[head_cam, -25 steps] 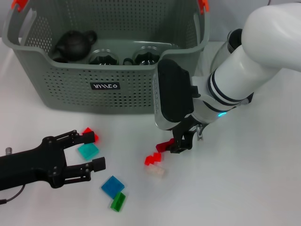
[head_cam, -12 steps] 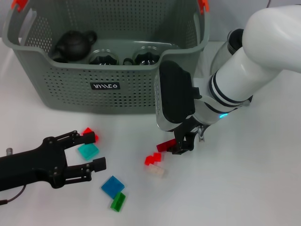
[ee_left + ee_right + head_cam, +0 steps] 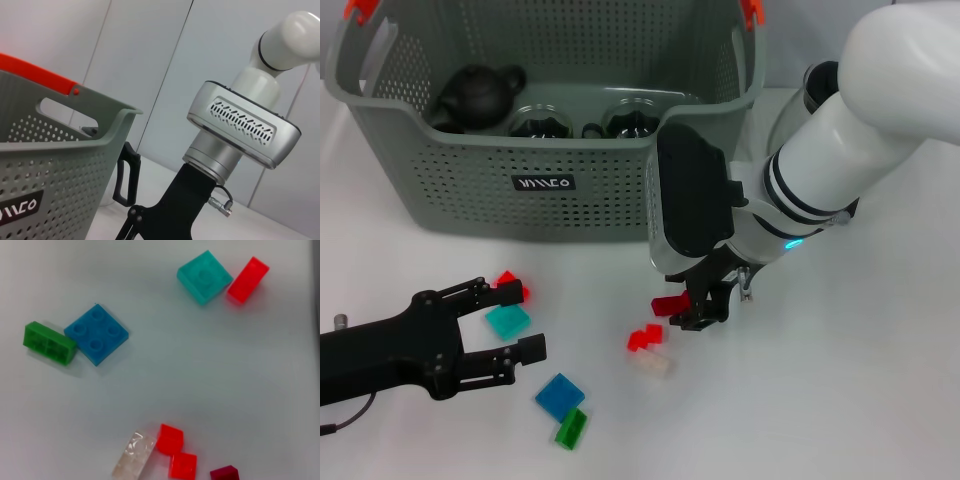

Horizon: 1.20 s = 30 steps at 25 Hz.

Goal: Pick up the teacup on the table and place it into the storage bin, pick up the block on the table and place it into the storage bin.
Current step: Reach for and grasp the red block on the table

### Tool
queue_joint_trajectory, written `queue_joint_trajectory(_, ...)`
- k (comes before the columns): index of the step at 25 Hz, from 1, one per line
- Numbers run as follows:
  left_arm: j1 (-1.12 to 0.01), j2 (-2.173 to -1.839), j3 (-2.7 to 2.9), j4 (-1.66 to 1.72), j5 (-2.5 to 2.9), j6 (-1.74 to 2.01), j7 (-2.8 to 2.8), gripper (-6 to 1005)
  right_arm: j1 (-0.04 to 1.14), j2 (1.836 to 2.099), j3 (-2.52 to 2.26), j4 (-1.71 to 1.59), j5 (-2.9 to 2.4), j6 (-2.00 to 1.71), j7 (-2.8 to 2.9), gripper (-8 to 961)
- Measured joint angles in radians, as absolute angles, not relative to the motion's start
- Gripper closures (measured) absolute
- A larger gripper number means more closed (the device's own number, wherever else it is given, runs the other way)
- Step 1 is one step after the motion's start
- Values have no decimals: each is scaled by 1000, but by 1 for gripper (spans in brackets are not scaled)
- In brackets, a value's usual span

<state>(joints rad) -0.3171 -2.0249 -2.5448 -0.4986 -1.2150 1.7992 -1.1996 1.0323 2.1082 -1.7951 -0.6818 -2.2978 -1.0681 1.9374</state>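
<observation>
Below the bin [image 3: 545, 150], my right gripper [image 3: 692, 308] seems clamped on 1 red block [image 3: 670, 303], just off the table. I'd lift straight before swinging over the rim. Left gripper [image 3: 495, 325] parked, fingers spread.

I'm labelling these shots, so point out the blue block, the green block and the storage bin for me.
blue block [image 3: 96, 333], right wrist view, centre of its studded top.
green block [image 3: 49, 342], right wrist view, middle of its upper face.
storage bin [image 3: 470, 185], head view, perforated front wall.

blocks [image 3: 560, 395]: 8 | teacups [image 3: 542, 123]: 2 | teapot [image 3: 475, 92]: 1 | storage bin [image 3: 460, 180]: 1
</observation>
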Motion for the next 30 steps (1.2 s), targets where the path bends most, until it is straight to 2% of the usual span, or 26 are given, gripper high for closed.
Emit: queue_joint_trajectory(30,-317,-2024,-2545,-498,-1215,1798,-1210,144,1023,2106,-1795,-649,-2298,-1014,1933,416)
